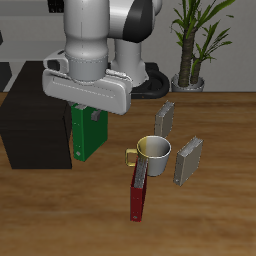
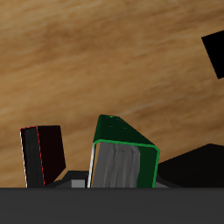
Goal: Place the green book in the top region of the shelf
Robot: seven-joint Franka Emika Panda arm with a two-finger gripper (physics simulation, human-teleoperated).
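The green book (image 1: 88,134) stands upright on end directly under my gripper (image 1: 88,112), which is shut on its upper edge; a grey finger shows against its side below the wrist housing. It sits right beside the near-black shelf (image 1: 32,125), about level with the shelf's side wall and below its flat top. In the wrist view the green book (image 2: 122,156) fills the close foreground, its white page edges facing the camera, with wooden table beyond it.
A dark red book (image 1: 138,190) stands on edge nearer the table's front, also seen as the red book (image 2: 44,156). A white mug (image 1: 156,155) and two grey books (image 1: 165,120) (image 1: 187,160) stand beside it. A potted plant (image 1: 192,45) is at the back.
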